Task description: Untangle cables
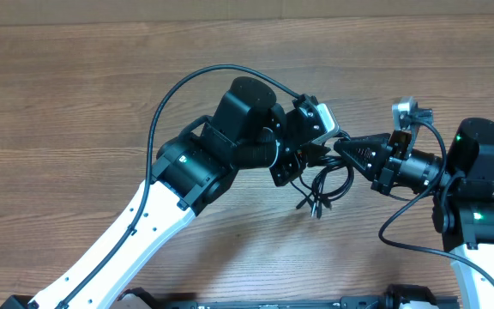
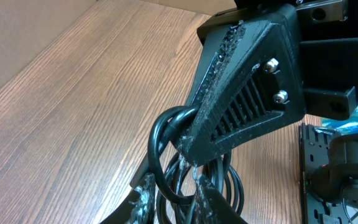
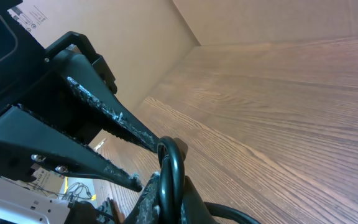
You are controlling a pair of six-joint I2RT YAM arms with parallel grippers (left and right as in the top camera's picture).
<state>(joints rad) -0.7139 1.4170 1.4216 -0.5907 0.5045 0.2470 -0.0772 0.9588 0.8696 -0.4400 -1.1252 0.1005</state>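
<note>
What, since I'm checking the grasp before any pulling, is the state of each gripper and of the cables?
left gripper: part open at the cables.
right gripper: shut on the cables.
cables: wound together in loops, pinched by the right gripper at one spot, with loose loops hanging below.

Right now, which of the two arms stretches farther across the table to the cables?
The left arm, its long white link running diagonally from the bottom-left corner; the right arm sits folded by the right edge.
</note>
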